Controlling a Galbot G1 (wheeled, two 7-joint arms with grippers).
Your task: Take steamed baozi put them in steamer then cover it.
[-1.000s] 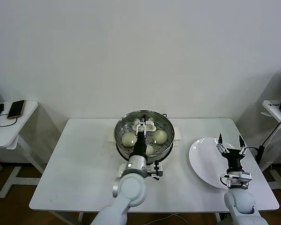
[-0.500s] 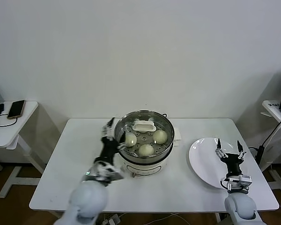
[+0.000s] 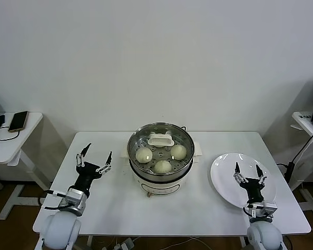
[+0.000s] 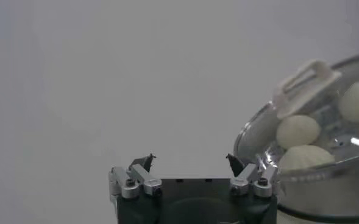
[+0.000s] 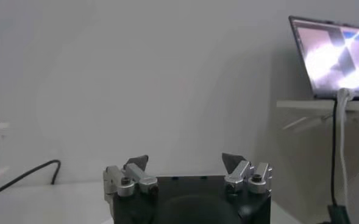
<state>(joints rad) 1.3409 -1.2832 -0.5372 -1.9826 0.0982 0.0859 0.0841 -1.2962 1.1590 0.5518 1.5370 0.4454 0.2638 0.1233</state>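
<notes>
White table [image 3: 109, 203] carries the steamer [image 3: 160, 172], cover [image 3: 160, 140] seated over three visible baozi [image 3: 163, 166]; left gripper [image 3: 94, 160] and right gripper [image 3: 248, 174] flank it, both spread empty, apparently finished.

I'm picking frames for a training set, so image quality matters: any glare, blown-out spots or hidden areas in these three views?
Head view: even light, faint shadows, small glints on the lid and steamer rim. Left wrist view: the lid's glass reflects a bright streak, yet the baozi show through. Right wrist view: the laptop screen is blown out to white; the plate is hardly in view.
</notes>
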